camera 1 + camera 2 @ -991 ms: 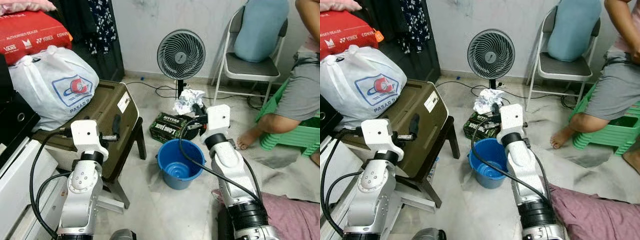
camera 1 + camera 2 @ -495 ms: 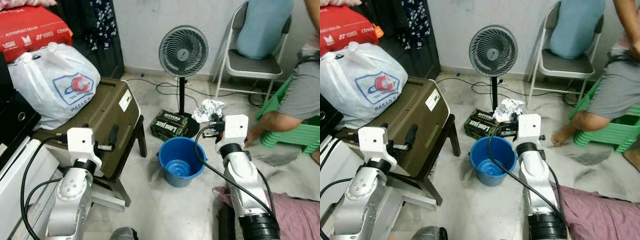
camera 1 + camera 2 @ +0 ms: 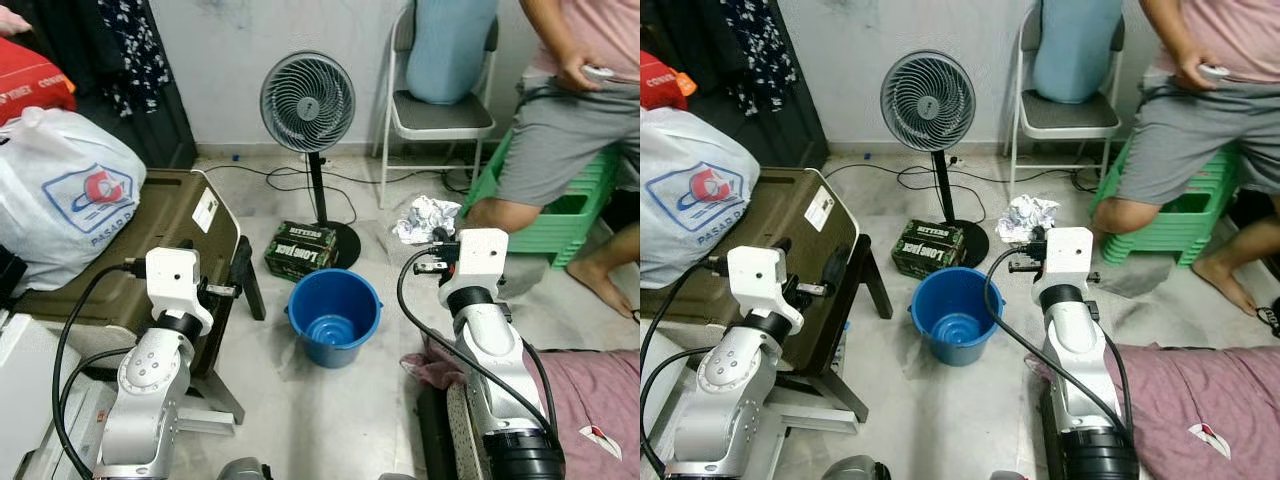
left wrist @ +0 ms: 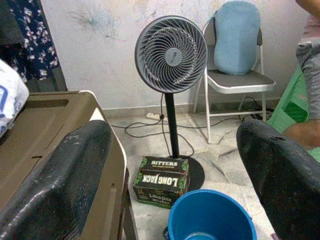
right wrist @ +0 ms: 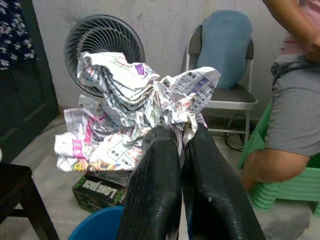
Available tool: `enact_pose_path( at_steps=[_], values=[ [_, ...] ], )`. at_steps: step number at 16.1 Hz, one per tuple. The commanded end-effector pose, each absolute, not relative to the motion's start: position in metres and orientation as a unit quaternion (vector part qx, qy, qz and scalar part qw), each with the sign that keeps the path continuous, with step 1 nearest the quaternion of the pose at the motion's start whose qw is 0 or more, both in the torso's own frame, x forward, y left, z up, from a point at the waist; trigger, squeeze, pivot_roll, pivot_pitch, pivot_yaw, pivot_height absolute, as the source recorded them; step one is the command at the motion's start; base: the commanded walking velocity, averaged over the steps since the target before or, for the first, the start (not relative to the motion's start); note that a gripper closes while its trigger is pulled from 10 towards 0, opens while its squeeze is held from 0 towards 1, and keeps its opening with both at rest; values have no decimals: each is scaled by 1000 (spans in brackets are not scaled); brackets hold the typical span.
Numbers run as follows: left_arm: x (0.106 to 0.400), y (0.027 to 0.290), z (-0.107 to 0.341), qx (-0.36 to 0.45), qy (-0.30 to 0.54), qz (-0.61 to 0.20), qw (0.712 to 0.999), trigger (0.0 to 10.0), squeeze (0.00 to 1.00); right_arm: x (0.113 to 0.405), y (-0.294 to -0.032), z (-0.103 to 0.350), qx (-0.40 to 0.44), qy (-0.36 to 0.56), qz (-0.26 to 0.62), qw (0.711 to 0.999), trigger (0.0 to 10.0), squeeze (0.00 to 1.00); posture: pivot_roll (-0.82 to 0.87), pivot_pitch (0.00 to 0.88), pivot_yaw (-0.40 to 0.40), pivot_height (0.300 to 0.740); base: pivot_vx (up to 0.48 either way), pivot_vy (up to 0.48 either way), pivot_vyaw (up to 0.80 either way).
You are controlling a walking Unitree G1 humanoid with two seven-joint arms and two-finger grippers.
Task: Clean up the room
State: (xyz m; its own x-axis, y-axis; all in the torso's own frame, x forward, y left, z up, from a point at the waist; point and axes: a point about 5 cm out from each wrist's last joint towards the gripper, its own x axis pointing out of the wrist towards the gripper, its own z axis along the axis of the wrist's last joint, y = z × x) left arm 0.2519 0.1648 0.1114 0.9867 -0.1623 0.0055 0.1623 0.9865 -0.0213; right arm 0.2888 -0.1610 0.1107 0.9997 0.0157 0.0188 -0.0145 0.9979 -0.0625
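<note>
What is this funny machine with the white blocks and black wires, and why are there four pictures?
It is a walking helper robot with two silver arms. Two pictures come from cameras in its head, looking down at the floor. The other two come from small cameras on its wrists, looking along its black fingers.

The right gripper is pinched shut on a crumpled ball of printed newspaper. The left gripper is open and holds nothing.

On the floor stand a round blue plastic bucket, a grey standing fan and a black and green cardboard box. To the robot's left a white plastic bag rests on an olive-brown case. A person sits on a green plastic stool nearby.
</note>
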Motion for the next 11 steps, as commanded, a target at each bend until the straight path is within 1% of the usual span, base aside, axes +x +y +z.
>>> enact_pose_path(
  at_steps=[1,2,4,11],
  values=[
    [250,166,114,-12,-5,-85,996,10000,0,293,-156,117,-29,-19,19,999,10000,0,-64,0,37,740,0,0,0],
    [250,165,114,-12,-5,-86,996,10000,0,293,-154,117,-29,-19,21,999,10000,0,-64,0,37,740,0,0,0],
    [250,164,114,-15,-6,-89,996,10000,0,293,-153,118,-28,-20,23,999,10000,0,-61,0,37,740,244,0,0],
    [252,163,115,-18,-10,-92,996,10000,0,295,-149,119,-24,-25,33,999,10000,0,-60,0,35,740,301,0,0]
  ],
)
